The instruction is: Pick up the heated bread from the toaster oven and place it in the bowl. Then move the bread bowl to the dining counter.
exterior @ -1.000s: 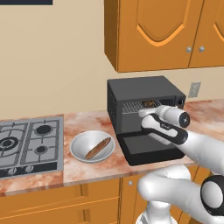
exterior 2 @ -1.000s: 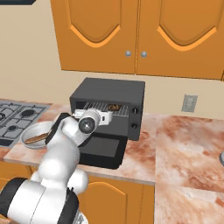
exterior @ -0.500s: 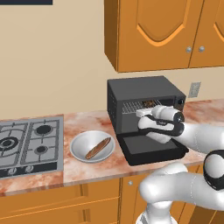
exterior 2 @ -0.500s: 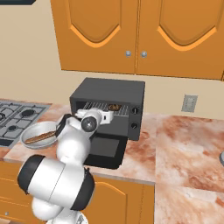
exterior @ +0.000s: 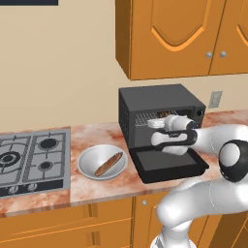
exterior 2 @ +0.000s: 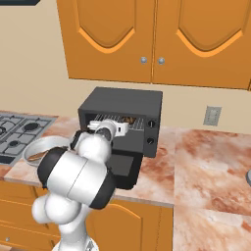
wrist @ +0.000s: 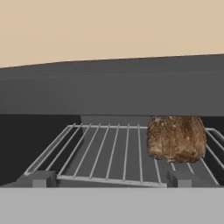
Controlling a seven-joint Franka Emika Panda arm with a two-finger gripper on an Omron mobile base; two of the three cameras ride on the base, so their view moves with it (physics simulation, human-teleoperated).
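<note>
Spread gripper (exterior: 154, 124) is hovering at the toaster oven (exterior: 160, 101) mouth; heated bread (wrist: 176, 138) is sitting right of centre on the wire rack (wrist: 109, 153).

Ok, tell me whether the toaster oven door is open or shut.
Open. The toaster oven has its door dropped flat onto the counter, and the hand view looks straight in at the wire rack and heated bread.

- The heated bread (wrist: 176, 138) sits right of centre in the hand view, on the rack (wrist: 109, 153) inside the toaster oven (exterior: 160, 104).
- The bowl (exterior: 89, 159) lies left of the toaster oven.
</note>
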